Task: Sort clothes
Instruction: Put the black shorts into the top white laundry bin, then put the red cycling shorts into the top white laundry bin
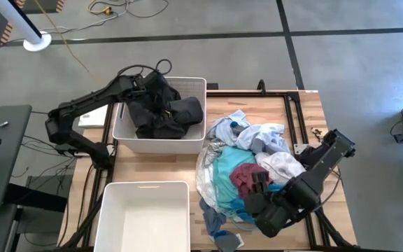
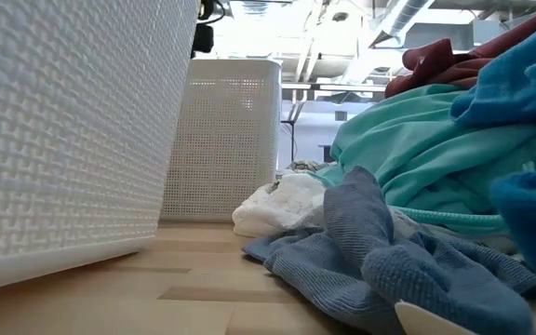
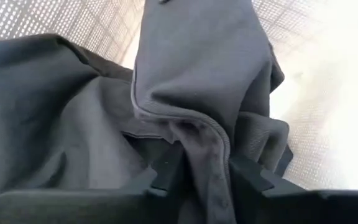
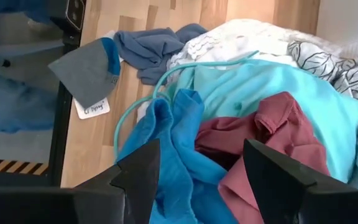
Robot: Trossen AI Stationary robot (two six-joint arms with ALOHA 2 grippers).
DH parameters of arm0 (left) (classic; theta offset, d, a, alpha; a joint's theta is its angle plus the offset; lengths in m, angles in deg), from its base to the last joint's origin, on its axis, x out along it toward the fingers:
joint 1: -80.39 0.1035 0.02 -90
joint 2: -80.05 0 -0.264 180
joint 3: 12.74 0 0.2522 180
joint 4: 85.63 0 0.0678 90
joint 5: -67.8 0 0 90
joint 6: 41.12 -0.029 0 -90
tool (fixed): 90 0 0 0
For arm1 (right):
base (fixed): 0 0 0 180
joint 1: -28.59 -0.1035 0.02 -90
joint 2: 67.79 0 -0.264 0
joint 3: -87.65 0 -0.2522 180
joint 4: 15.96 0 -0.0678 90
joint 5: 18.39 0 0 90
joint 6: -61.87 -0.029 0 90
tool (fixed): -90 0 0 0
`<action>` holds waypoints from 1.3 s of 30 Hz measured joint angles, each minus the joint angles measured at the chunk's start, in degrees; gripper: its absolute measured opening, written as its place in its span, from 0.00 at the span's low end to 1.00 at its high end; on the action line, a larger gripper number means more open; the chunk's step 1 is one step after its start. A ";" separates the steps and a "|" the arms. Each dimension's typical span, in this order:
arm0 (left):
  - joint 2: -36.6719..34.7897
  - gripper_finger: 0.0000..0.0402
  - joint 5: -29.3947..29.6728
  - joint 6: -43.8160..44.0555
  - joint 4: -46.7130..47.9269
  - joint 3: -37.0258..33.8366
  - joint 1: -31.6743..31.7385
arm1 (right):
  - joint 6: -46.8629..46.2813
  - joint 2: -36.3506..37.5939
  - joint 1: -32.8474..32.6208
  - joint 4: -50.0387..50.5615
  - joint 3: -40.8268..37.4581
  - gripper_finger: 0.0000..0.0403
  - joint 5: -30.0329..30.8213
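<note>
Wood-topped table (image 1: 306, 112) carries everything here, and most of its right half is buried under the unsorted pile of clothes (image 1: 247, 171), so the first risk is a sprawling heap whose edges could be dragged off the table when one piece is lifted. Next in size, the far white bin (image 1: 194, 87) already holds dark garments (image 1: 163, 112) heaped toward one side, while the near white bin (image 1: 145, 213) shows only bare floor. Over the far bin the left gripper (image 3: 197, 168) has its jaws narrowed on a fold of dark grey fabric (image 3: 191, 93) that runs between the fingers; if the arm pulls away while that seam is pinched, I judge it would haul the garment back out, or tip it over the rim. The right gripper (image 4: 201, 171) hangs over the pile with its jaws spread wide and nothing between them, aimed where a bright blue garment (image 4: 176, 149) meets a maroon one (image 4: 260, 140) on top of a teal piece (image 4: 260, 87). Closing there could catch two colours at once and send both to one bin. A teal drawstring (image 4: 166, 87) loops out of the heap and could snag a finger. Smallest, a grey sock with a paper tag (image 4: 89, 71) lies near the table's edge, easily knocked off.
</note>
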 joint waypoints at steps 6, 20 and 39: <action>0.00 0.16 -0.29 0.61 -0.39 -0.01 0.09 | 0.08 0.00 0.35 -0.49 0.00 0.61 2.61; -0.09 0.20 -0.26 1.38 -0.49 11.12 -3.53 | -0.95 0.00 0.36 0.04 -1.91 0.61 3.81; -1.51 0.20 4.92 7.97 7.40 25.94 -34.54 | -7.90 -0.11 0.37 4.24 -14.78 0.61 9.39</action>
